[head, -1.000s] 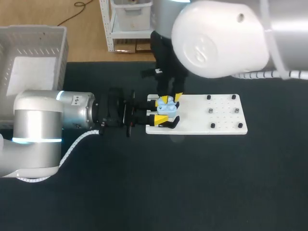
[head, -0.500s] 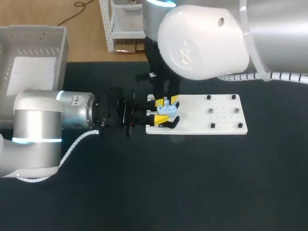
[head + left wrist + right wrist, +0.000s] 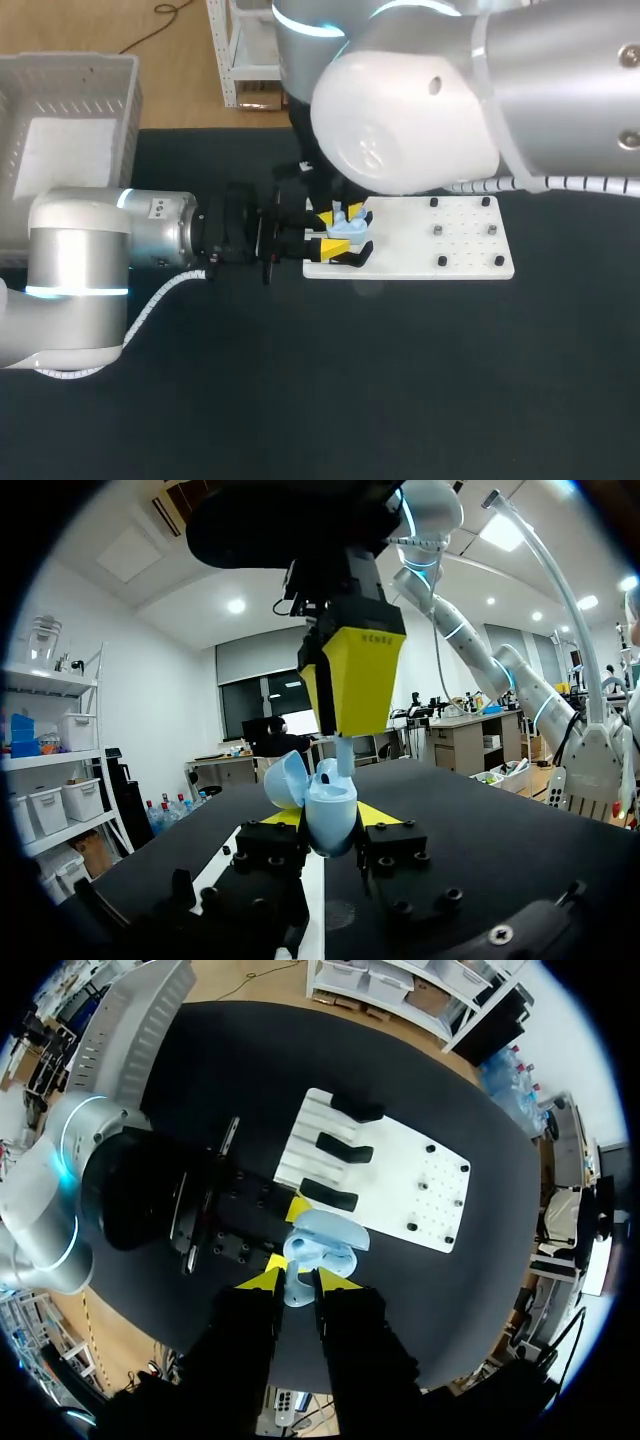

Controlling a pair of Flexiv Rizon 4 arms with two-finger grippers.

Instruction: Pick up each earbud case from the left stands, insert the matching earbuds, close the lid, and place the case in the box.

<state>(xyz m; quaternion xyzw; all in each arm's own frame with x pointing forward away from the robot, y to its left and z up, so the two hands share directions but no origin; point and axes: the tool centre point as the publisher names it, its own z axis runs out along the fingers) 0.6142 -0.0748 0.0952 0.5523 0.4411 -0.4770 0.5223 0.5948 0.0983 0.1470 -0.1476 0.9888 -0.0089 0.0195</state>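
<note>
Black matte table (image 3: 400,380), bearing everything listed.

White-shelled right arm (image 3: 420,100): comes in from the right, its bulk over the table's far middle.

White and grey left arm (image 3: 90,250): comes in from the left, lying low and level.

White plastic crate (image 3: 126,95): far left corner, past the table's edge.

White rectangular plate (image 3: 460,250): mid-table, with small pegs (image 3: 441,230) on its right half and three black stands (image 3: 344,1148) on its left half.

My left pincer (image 3: 330,816): at the plate's left end, clamped from two sides on the light blue earbud case (image 3: 330,825).

Case lid (image 3: 283,778): swung open.

My right pincer (image 3: 293,1280): pointing straight down over the open case, pinched together on a small pale blue earbud (image 3: 343,752). The earbud's lower end is at the case's opening; I cannot tell whether it is seated.
</note>
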